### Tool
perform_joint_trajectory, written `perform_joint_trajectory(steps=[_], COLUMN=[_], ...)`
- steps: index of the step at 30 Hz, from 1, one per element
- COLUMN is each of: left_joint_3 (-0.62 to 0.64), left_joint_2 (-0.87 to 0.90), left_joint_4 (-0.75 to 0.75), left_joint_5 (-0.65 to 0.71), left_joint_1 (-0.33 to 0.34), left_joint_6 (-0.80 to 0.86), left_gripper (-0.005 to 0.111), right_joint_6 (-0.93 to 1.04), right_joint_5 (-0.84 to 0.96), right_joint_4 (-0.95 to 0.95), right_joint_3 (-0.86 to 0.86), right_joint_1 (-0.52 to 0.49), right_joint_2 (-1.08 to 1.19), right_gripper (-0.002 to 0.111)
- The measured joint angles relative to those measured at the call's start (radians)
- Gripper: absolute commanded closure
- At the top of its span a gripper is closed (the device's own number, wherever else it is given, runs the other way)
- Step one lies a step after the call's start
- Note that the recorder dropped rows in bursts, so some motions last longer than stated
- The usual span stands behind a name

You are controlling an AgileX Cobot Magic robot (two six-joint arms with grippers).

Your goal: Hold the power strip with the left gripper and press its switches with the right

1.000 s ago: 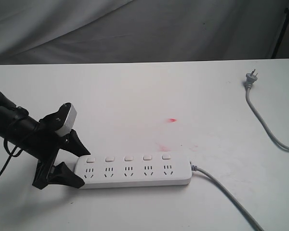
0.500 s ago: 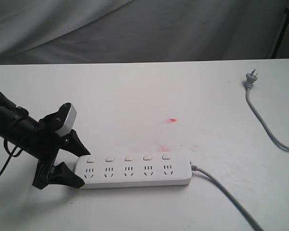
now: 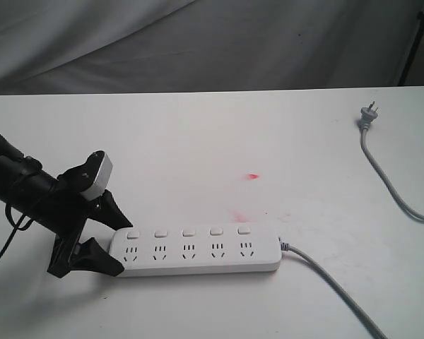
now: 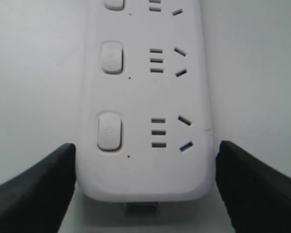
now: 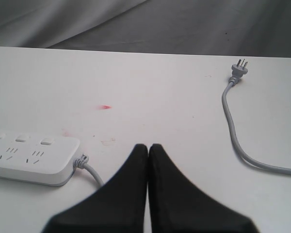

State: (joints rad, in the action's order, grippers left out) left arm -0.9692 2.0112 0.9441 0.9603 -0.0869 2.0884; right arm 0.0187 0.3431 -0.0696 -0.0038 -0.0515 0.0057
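The first half of the job looks settled and the second half not begun. The long white plastic power strip (image 3: 198, 248) lies flat on the white bench (image 3: 198, 141) in the lower middle of the exterior view, its rounded end at the left sitting between the two wedge-shaped black fingers (image 4: 39, 189) of the left claw (image 3: 124, 247), which reaches in from the lower left of the frame. Those fingers stand wide apart, one along each long side of the strip. The left wrist view shows them close against it, and they hold the plastic between them. The right claw (image 5: 148, 148), black with its two fingers pressed together and holding nothing, appears only in its own wrist view, hovering over bare bench well apart from the strip's cabled end. By this reckoning, all the pressing is left to do, and none of the buttons shows any sign of contact. Counting: one strip, five sockets, five small white rounded-square switches (image 3: 189, 232) in a row above them, one grey cable (image 3: 325, 279) leaving the strip toward the lower right, one grey plug (image 3: 368, 113) at the upper right, two claws, and one small red mark (image 3: 252, 176) mid-frame.
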Motion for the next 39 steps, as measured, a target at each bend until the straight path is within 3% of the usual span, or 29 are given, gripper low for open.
perform_joint_trajectory(steps=[25,39], left_joint_3=[0.0,0.0], left_joint_2=[0.0,0.0], left_joint_4=[0.0,0.0], left_joint_5=[0.0,0.0], left_joint_1=[0.0,0.0], left_joint_6=[0.0,0.0], left_gripper=[0.056,0.056], right_joint_6=[0.0,0.002], right_joint_5=[-0.022,-0.621], right_joint_4=[0.079,0.128], right_joint_3=[0.0,0.0], right_joint_1=[0.0,0.0], right_joint_2=[0.0,0.0], right_gripper=[0.108,0.108])
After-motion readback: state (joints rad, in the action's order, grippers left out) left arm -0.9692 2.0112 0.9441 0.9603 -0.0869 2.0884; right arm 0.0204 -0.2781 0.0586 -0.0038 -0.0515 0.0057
